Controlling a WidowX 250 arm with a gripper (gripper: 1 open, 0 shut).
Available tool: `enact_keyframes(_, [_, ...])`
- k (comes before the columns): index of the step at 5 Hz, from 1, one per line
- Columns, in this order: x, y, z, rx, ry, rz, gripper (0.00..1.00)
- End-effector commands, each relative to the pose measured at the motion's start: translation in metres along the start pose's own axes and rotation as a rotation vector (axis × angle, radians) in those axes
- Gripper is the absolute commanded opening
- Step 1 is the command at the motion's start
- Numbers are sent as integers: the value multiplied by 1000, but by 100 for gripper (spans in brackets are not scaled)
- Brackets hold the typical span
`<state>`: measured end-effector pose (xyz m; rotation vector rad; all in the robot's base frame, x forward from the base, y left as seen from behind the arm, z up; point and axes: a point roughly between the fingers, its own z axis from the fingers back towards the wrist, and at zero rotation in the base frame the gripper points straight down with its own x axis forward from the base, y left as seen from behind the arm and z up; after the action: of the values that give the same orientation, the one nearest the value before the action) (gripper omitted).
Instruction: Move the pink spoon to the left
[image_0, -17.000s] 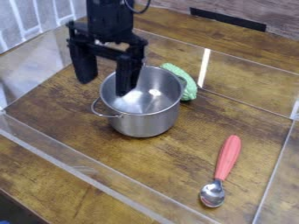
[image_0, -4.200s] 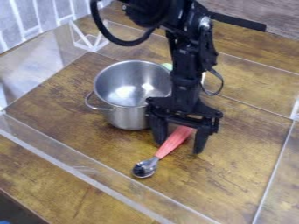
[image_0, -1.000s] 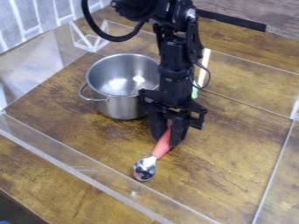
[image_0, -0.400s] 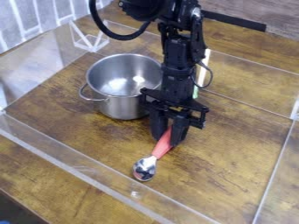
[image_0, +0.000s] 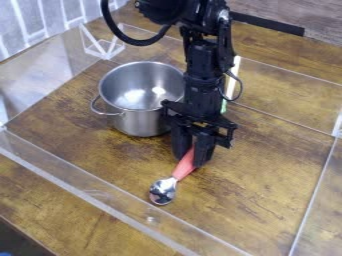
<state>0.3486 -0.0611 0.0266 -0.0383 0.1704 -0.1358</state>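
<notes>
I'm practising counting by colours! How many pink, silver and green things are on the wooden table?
Pink: 1, the pink plastic-handled spoon with a shiny metal bowl, its handle between the black gripper's fingers
Silver: 1, the round silver metal pot
Green: 1, a green object mostly hidden behind the arm
Total: 3

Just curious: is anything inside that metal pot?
The pot looks empty: bare shiny metal wherever its inside shows. The robot arm covers its right rim, so that edge cannot be checked.
</notes>
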Motion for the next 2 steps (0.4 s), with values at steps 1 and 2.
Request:
enact_keyframes(1, [-1,-2,35,8,-56,9,0])
enact_keyframes(2, [-3,-7,49,11,-58,29,0])
